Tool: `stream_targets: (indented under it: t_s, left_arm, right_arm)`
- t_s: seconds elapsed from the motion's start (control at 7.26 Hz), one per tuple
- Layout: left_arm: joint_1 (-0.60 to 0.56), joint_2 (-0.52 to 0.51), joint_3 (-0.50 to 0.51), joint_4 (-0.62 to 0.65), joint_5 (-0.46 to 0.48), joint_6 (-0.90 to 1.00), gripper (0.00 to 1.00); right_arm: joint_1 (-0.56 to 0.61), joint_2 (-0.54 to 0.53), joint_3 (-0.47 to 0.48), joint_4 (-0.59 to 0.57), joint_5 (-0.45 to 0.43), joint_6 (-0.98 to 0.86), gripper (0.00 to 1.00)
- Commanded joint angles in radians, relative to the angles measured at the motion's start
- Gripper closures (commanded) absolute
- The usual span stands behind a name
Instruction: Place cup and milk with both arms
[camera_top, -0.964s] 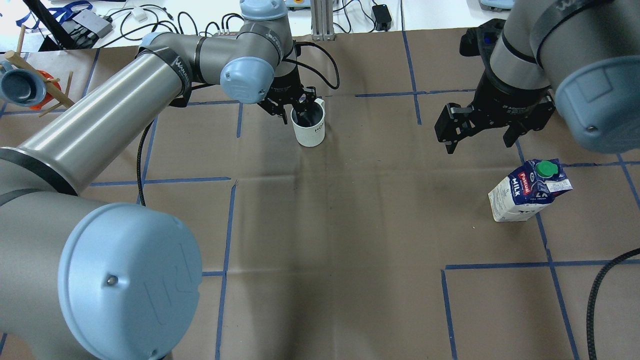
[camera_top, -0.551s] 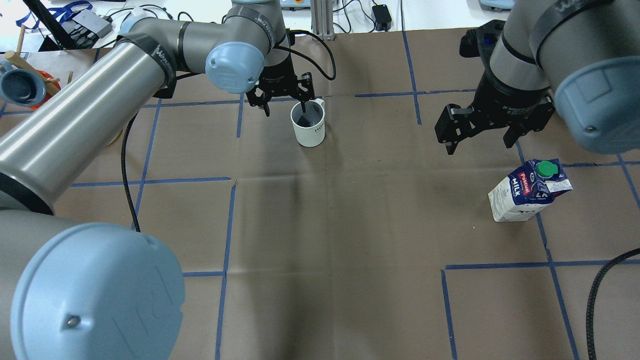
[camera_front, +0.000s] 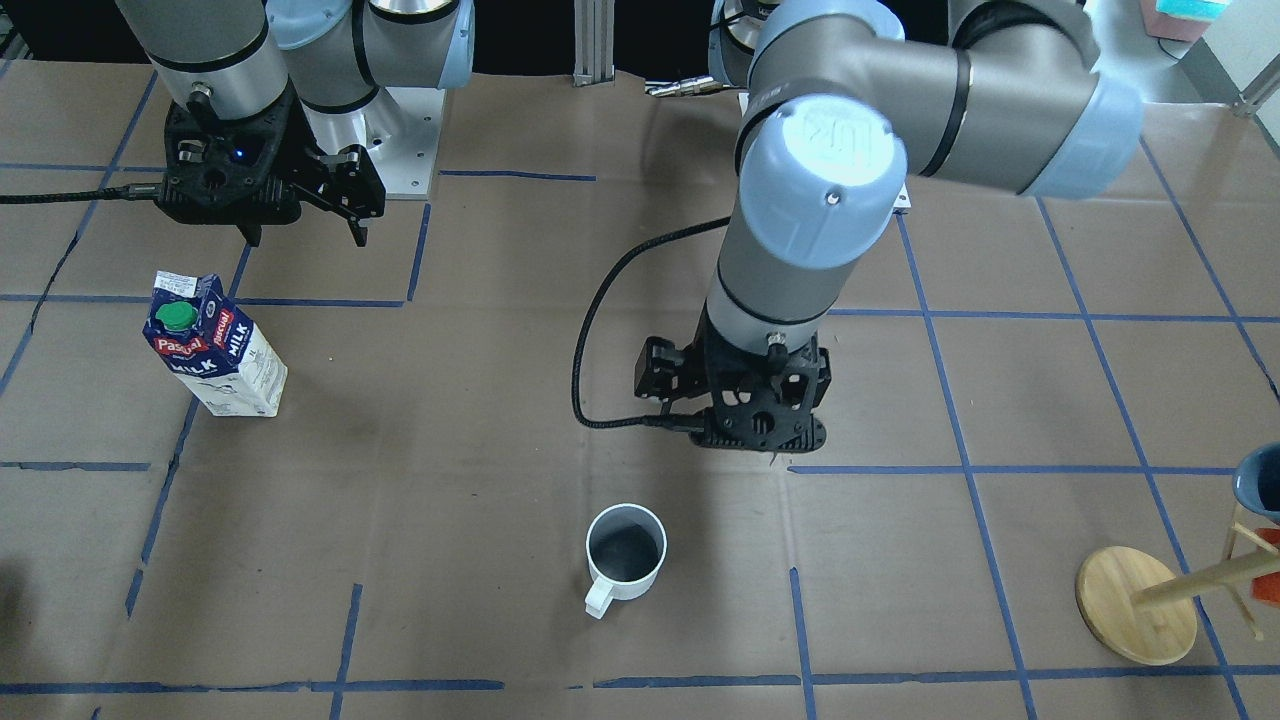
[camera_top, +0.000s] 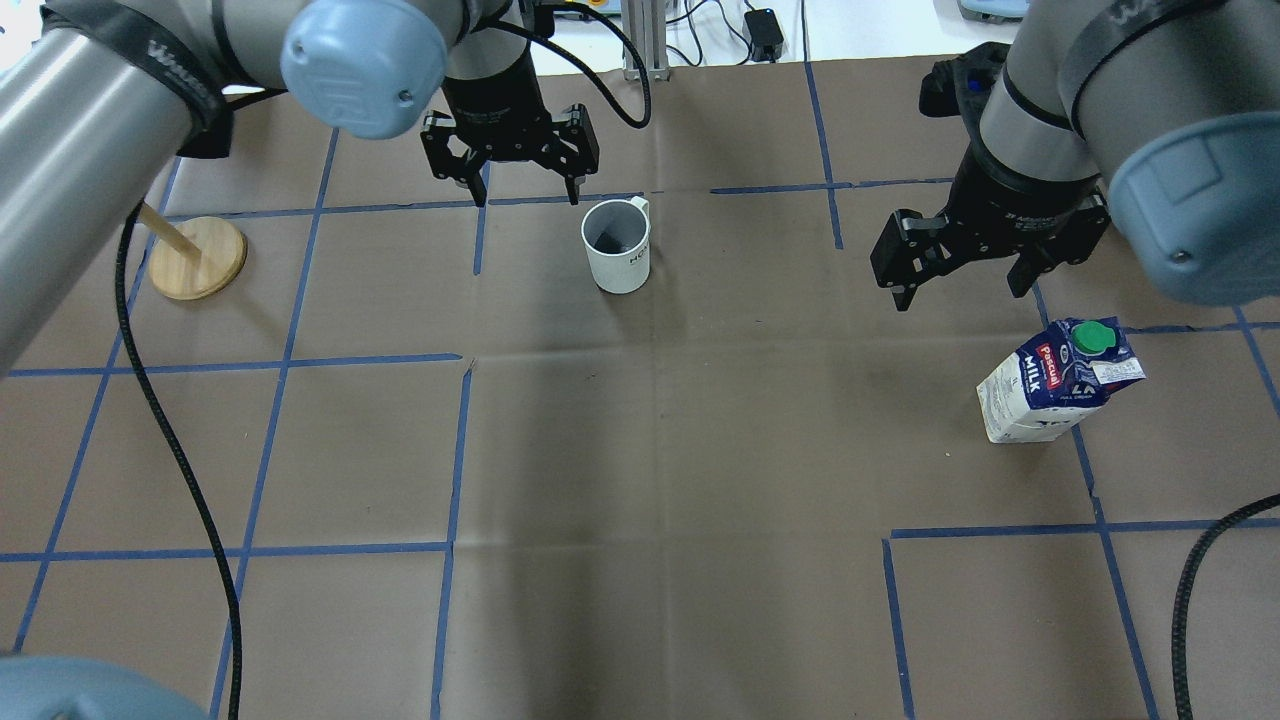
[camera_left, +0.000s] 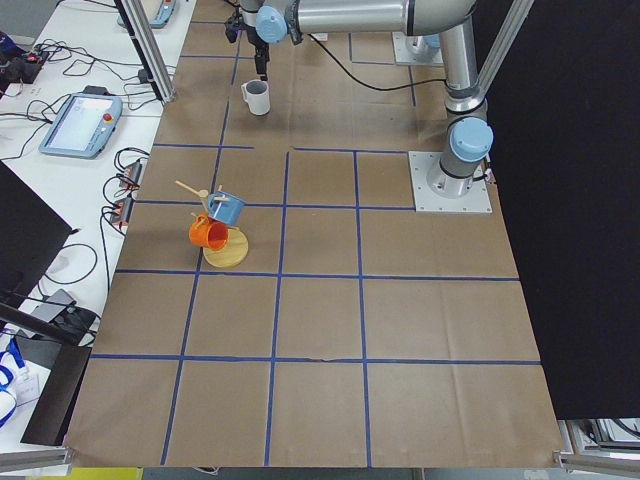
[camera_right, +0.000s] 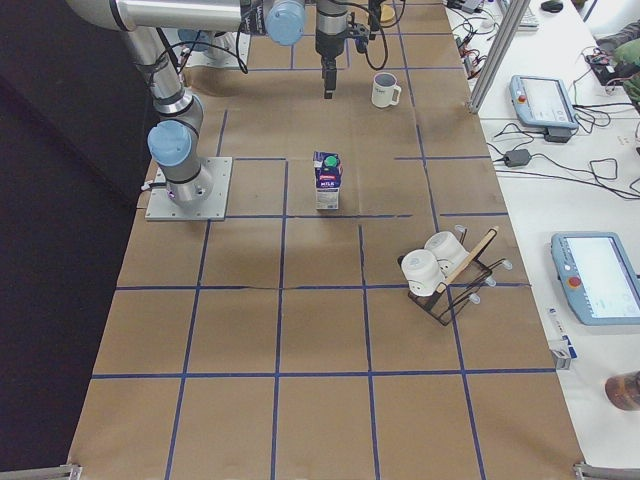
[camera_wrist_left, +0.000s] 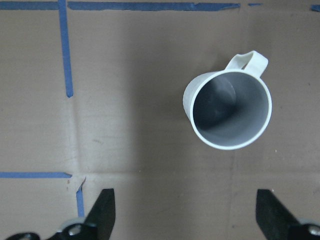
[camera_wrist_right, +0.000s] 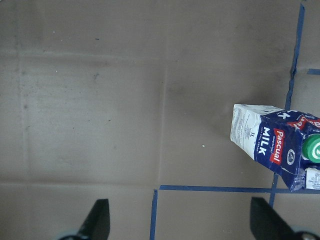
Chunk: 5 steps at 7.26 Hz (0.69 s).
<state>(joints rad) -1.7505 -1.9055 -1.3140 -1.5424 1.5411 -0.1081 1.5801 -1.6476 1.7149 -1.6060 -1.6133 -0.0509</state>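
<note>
One cup (camera_top: 617, 245) is seen upper centre, one milk carton (camera_top: 1050, 385) at right — both upright. Two grippers are spread wide: left gripper (camera_top: 527, 192), earlier dipped in the cup, is withdrawn; right gripper (camera_top: 960, 288) unmoved.

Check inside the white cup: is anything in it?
The cup looks empty: the left wrist view shows only its bare dark grey wall and floor. A strip of inner wall on the camera's side is hidden by the rim.

Wooden mug tree (camera_left: 228, 256); blue mug (camera_left: 226, 208); orange mug (camera_left: 207, 234); teach pendant (camera_left: 83, 124)
</note>
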Motion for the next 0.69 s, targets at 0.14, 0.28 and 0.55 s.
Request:
stream_targets:
  t_s: [0.14, 0.28, 0.55]
  left_arm:
    - [0.066, 0.269, -0.140, -0.105, 0.004, 0.154, 0.00]
    - [0.080, 0.322, -0.171, -0.108, 0.005, 0.154, 0.00]
    - [0.089, 0.408, -0.185, -0.268, 0.007, 0.144, 0.00]
  right_arm:
    - [-0.008, 0.000, -0.001, -0.008, 0.000, -0.016, 0.00]
    - [-0.046, 0.000, 0.000, 0.000, -0.002, -0.085, 0.00]
    - [-0.238, -0.017, 0.008, 0.014, -0.002, -0.284, 0.00]
